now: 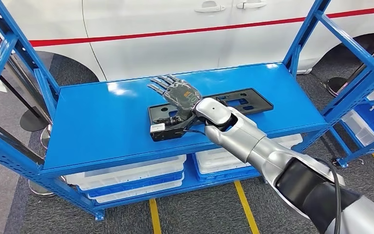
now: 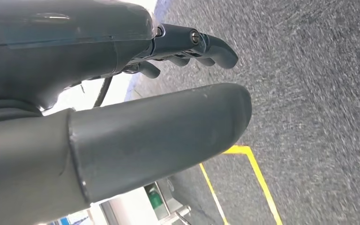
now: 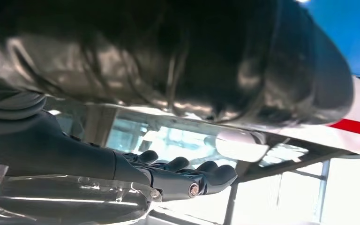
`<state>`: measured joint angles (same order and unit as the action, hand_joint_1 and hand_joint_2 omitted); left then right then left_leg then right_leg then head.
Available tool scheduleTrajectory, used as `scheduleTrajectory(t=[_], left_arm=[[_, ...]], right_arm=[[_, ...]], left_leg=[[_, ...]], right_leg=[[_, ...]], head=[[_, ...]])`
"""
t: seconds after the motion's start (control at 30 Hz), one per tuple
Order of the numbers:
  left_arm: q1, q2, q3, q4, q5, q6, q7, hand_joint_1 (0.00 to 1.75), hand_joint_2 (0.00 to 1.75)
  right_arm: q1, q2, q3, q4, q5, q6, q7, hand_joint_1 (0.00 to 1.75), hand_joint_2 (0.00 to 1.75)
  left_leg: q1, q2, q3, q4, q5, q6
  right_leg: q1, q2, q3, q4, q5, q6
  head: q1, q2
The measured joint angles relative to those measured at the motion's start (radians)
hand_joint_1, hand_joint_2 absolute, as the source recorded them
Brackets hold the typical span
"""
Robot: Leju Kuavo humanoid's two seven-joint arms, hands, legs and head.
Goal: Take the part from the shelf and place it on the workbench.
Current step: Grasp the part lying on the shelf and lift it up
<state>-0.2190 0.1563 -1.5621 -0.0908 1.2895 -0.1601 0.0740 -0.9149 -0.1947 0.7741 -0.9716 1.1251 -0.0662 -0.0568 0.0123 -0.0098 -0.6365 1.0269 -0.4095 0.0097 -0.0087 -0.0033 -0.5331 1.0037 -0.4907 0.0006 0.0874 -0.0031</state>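
The right hand [image 1: 175,95] reaches over the blue shelf [image 1: 102,122] with its fingers [image 1: 161,84] spread flat and holding nothing, palm down over the near-left end of the part [image 1: 241,103], a flat black frame lying on the shelf top. Most of the part lies to the right of the hand and slightly beyond it, its long axis running left to right across the shelf, so the hand sits above one end, not the middle. Whether the palm touches the part I cannot tell. The left hand [image 2: 136,117] hangs low over the grey floor [image 2: 318,93], fingers open and extended and holding nothing, well away from the shelf, so the right hand is clearly the nearer one for the grasp.
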Motion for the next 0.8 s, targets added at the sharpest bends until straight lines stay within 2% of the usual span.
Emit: scheduleTrajectory(t=[0.03,0.1,0.17,0.3,0.57,0.8], left_arm=[[0.001,-0.001,0.000,0.000,0.002,0.000,0.000,0.00,0.00],[0.002,-0.002,0.000,0.000,0.003,0.000,0.000,0.00,0.00],[0.003,-0.002,0.000,0.000,0.004,0.000,0.000,0.00,0.00],[0.005,-0.005,0.000,0.000,0.008,0.002,-0.009,0.00,0.00],[0.026,-0.012,0.000,0.000,-0.007,0.004,-0.048,0.00,0.00],[0.032,-0.017,0.000,0.001,-0.022,0.000,-0.067,0.00,0.00]], right_arm=[[0.000,0.000,-0.008,0.010,-0.003,-0.002,0.000,0.00,0.00],[0.000,0.000,-0.021,0.027,-0.009,-0.007,0.000,0.00,0.87],[0.001,0.000,-0.028,0.040,-0.010,-0.008,0.000,0.00,1.75],[0.005,0.000,-0.048,0.054,-0.045,0.002,-0.005,0.00,1.75],[0.039,-0.001,-0.124,0.043,-0.140,0.083,-0.065,0.00,1.75],[0.050,-0.003,-0.138,0.035,-0.192,0.130,-0.126,0.00,1.75]], left_leg=[[0.000,0.000,0.000,0.000,0.000,0.001],[-0.001,0.000,0.000,0.000,0.001,0.002],[-0.001,0.001,0.001,0.000,0.001,0.002],[-0.001,0.001,0.003,0.000,0.002,0.002],[0.000,0.003,0.004,-0.001,0.002,0.001],[0.000,0.003,0.005,-0.001,0.002,0.001]], right_leg=[[-0.001,0.000,0.000,0.000,0.000,0.006],[-0.002,0.000,0.000,0.000,0.000,0.013],[-0.002,0.000,0.000,0.000,0.000,0.015],[0.000,0.001,0.000,0.002,0.000,0.015],[0.003,0.001,-0.001,0.004,-0.001,0.014],[0.003,0.001,-0.001,0.005,-0.001,0.013]], head=[[0.000,0.000],[0.000,0.000],[0.000,0.000],[0.000,0.000],[0.000,0.000],[0.000,0.000]])
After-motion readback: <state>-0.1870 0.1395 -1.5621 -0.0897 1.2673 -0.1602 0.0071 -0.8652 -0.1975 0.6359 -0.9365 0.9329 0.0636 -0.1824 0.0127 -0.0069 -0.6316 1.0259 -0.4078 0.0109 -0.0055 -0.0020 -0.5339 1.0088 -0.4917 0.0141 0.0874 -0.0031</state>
